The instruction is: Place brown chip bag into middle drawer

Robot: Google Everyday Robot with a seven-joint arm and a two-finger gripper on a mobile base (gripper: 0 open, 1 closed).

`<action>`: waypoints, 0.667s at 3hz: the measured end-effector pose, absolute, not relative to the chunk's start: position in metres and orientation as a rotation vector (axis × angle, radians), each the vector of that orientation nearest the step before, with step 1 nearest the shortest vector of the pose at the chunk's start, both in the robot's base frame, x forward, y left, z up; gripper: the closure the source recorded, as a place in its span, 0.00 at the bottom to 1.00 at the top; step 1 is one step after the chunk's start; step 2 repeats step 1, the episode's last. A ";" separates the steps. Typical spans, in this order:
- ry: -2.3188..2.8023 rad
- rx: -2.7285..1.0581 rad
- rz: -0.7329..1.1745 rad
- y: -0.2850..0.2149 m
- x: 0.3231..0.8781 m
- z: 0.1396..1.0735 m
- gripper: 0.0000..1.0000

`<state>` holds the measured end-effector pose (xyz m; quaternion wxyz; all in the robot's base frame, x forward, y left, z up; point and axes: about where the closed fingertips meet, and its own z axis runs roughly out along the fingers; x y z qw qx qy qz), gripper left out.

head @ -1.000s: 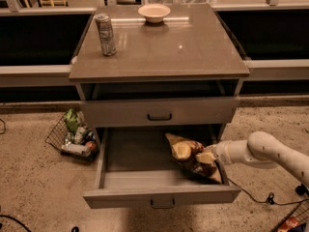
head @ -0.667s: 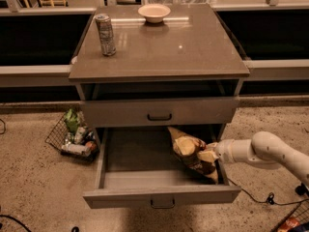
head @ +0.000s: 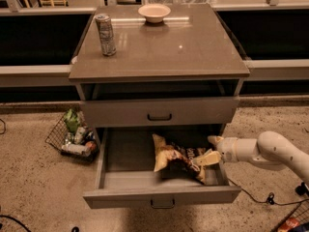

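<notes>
The brown chip bag (head: 176,157) lies in the tray of the open middle drawer (head: 161,195), toward its right half, its tan edges at both ends. My gripper (head: 211,150) reaches in from the right over the drawer's right wall, at the bag's right end. Its fingers are spread apart, one finger (head: 215,140) above the bag and the other touching the bag's tan edge. The white arm (head: 270,151) stretches off to the right.
The drawer above (head: 159,112) is closed and shows only its face. A silver can (head: 105,35) and a pale bowl (head: 154,12) stand on the cabinet top. A wire basket of litter (head: 72,137) sits on the floor at left. A cable (head: 260,197) lies on the floor at right.
The bag has sunk down and leftward, and now lies flatter on the drawer floor. The gripper's fingers have spread apart at its right end and the arm has shifted slightly right.
</notes>
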<state>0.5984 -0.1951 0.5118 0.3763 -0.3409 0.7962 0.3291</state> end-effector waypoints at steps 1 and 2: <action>2.002 -0.864 0.844 -0.205 0.592 0.531 0.00; 2.002 -0.864 0.844 -0.205 0.592 0.531 0.00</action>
